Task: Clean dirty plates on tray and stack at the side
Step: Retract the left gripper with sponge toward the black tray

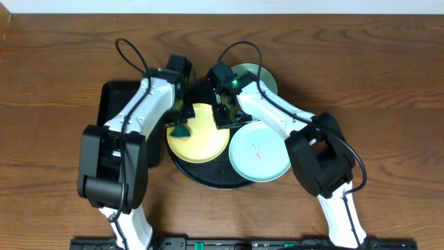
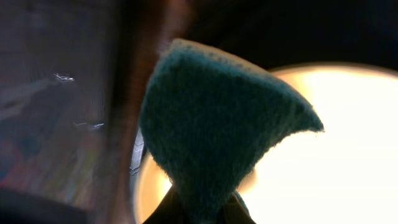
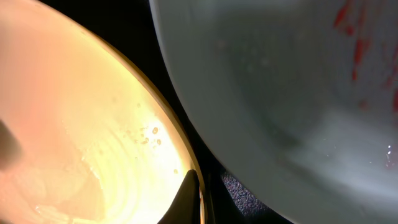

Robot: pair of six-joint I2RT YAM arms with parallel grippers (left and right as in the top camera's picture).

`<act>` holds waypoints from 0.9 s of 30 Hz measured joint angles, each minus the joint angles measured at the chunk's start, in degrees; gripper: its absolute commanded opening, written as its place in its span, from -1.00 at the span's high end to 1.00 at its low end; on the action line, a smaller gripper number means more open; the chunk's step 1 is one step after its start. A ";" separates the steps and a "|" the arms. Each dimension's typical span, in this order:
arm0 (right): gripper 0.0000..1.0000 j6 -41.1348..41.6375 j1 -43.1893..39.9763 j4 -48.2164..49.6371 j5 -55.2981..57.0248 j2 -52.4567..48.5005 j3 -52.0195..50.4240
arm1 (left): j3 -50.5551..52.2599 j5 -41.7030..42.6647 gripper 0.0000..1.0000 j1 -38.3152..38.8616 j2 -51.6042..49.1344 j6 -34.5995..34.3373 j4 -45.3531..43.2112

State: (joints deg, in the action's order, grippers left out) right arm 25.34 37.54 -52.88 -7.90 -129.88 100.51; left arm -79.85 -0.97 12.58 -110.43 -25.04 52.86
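Place: robot test bench in a lab-like setting.
Surface: plain brown wood-grain desk [image 1: 374, 76] fills the overhead view.
Rig: left arm [image 1: 132, 132] and right arm [image 1: 291, 125], black-and-white with looped cables, based at the near edge.
Props: round black tray [image 1: 208, 178] at centre.

Left claw [image 1: 182, 123] clamped, right claw [image 1: 224, 119] closed

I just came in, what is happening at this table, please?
Two robot arms are cleaning plates on the round black tray. The left gripper is shut on a green sponge, holding it over the left edge of the yellow plate. The right gripper is shut at that plate's right rim and appears to pinch it steady. A light blue plate with red smudges and a third plate are not yet cleaned.
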 measured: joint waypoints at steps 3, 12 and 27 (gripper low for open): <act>0.98 0.00 0.00 0.00 -0.02 0.00 0.00 | -5.16 -1.42 0.85 -0.70 0.98 -0.31 4.98; 0.88 -0.15 0.11 0.85 -0.07 -0.46 -0.28 | -13.09 -2.60 0.85 -9.31 7.76 1.55 13.44; 0.98 -3.30 -0.13 0.63 -1.11 0.33 -0.35 | -13.09 -3.54 0.85 -21.86 7.67 4.63 14.21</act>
State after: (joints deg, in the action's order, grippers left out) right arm 22.04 37.41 -52.25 -9.02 -129.56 100.16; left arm -92.95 -4.51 -9.28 -102.76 -20.40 67.07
